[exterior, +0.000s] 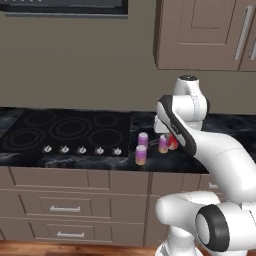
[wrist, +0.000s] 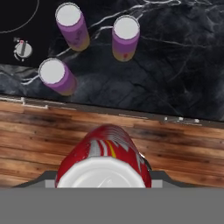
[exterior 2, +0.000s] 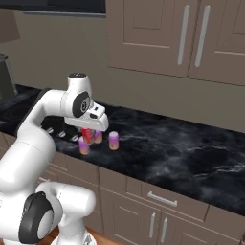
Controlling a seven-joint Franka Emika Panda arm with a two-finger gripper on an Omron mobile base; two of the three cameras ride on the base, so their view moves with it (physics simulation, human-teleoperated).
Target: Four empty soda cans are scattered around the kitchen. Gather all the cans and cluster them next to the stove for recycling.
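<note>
Red soda can (wrist: 105, 164) grasped in the tool (exterior 2: 88, 135), held above the dark marble counter (exterior 2: 182, 148) beside three purple cans (exterior: 141, 155) standing upright just right of the stove (exterior: 65, 131), near the front edge.

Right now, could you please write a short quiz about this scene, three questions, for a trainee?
1. True or false: the purple cans lie on their sides.
2. What does the claw hold? A) the red can B) a purple can C) nothing
3. Fill in: ___ cans stand on the counter beside the stove.

Key: 1 false, they stand upright. 2 A. 3 three.
</note>
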